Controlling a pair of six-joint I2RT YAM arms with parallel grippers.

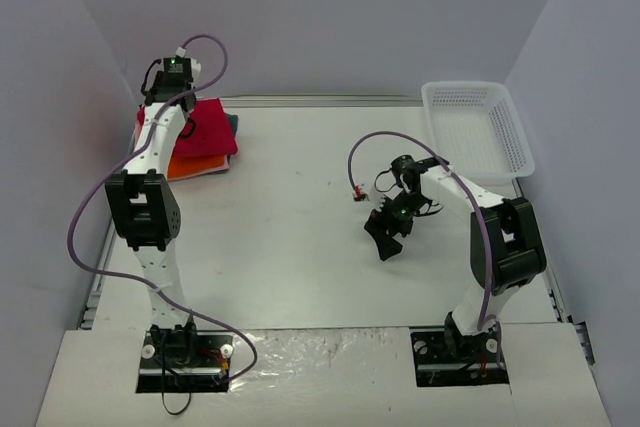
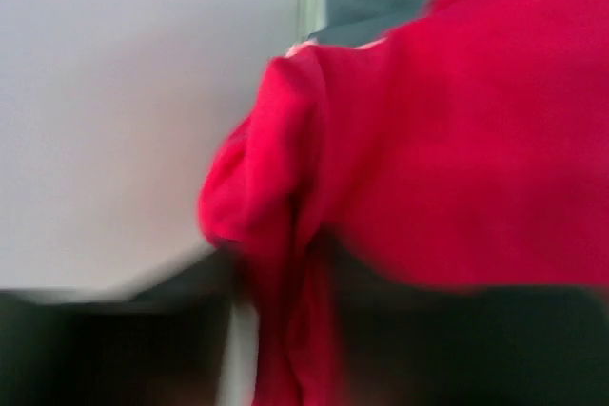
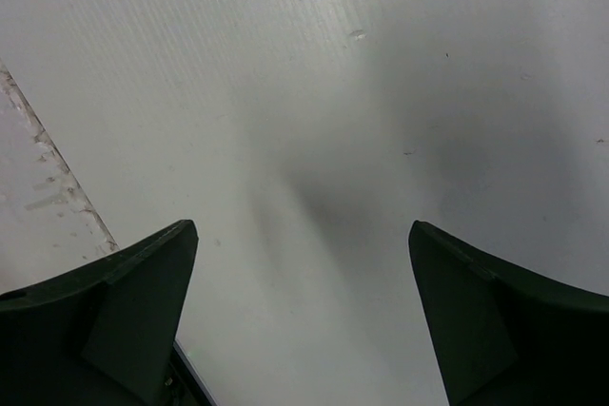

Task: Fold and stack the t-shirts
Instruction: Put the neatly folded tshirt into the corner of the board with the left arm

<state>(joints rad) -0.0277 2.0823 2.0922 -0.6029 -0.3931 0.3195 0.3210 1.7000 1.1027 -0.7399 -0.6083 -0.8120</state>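
A stack of folded t-shirts lies at the table's back left. The crimson-red t-shirt [image 1: 208, 125] is on top, with the orange one [image 1: 195, 166] under it and a grey-blue edge [image 1: 233, 127] at the right. My left gripper [image 1: 189, 129] is above the stack. In the blurred left wrist view, red cloth [image 2: 447, 140] fills the right side of the frame and a fold of it sits pinched between my dark fingers [image 2: 124, 349]. Grey-blue cloth [image 2: 381, 2] shows behind it. My right gripper [image 1: 390, 237] is open and empty just above the bare table [image 3: 314, 121], with its fingertips [image 3: 143, 311] wide apart.
A white mesh basket [image 1: 478, 97] stands at the back right, with nothing in it. A small red item [image 1: 357, 194] is at the end of the right arm's cable. Grey walls close in the left, back and right sides.
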